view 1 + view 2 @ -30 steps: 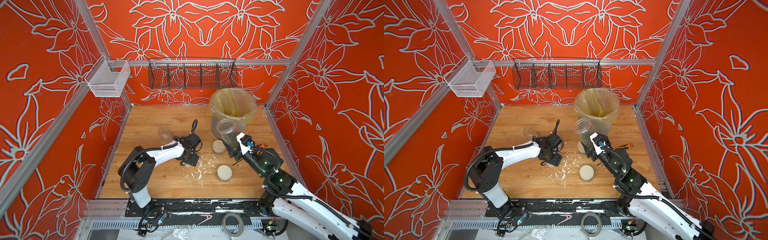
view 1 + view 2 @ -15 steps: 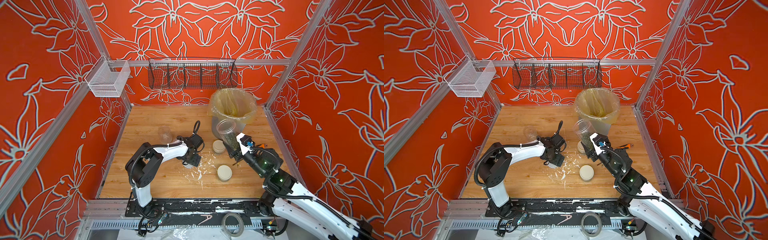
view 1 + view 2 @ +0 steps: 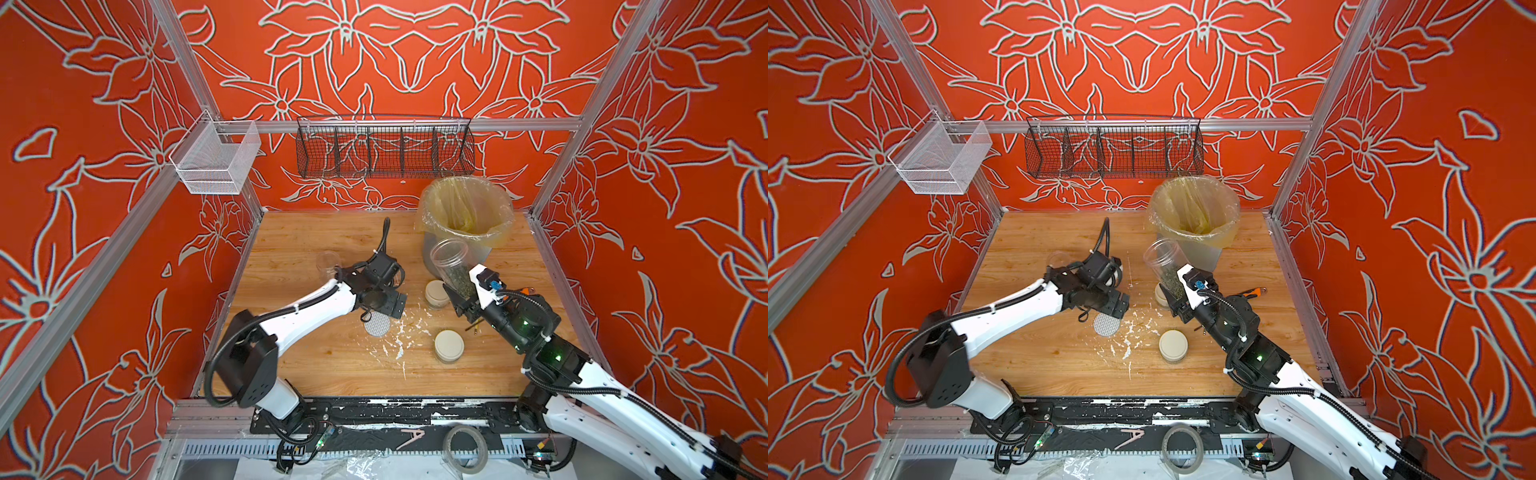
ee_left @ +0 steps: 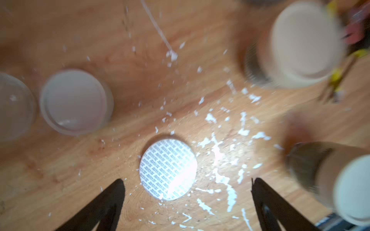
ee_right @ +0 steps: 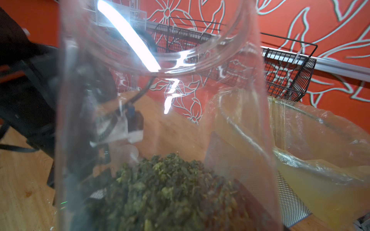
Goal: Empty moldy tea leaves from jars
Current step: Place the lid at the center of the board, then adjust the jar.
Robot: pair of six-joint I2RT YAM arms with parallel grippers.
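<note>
My right gripper (image 3: pixel 460 300) is shut on a tall clear jar (image 3: pixel 449 259) with no lid. It holds the jar nearly upright, mouth up, by the lined bin (image 3: pixel 496 232). The tea leaves (image 3: pixel 459 280) lie dark green in the jar's lower part, and they fill the lower middle of the right wrist view (image 5: pixel 170 190). My left gripper (image 4: pixel 186 180) hangs open just above a white dotted lid (image 4: pixel 169 169) lying flat on the table (image 3: pixel 377 326). Two cream-lidded jars (image 3: pixel 449 345) (image 3: pixel 435 293) stand between the arms. An empty clear jar (image 3: pixel 328 262) stands behind the left wrist.
White flakes (image 3: pixel 401 340) are strewn over the wooden table around the dotted lid. A black wire basket (image 3: pixel 384 147) hangs on the back wall and a white mesh basket (image 3: pixel 216 162) on the left. Small hand tools (image 3: pixel 1256 292) lie beside the right arm.
My left gripper has opened and drawn back slightly, leaving the dotted lid uncovered on the table. The right arm and its jar have not moved.
</note>
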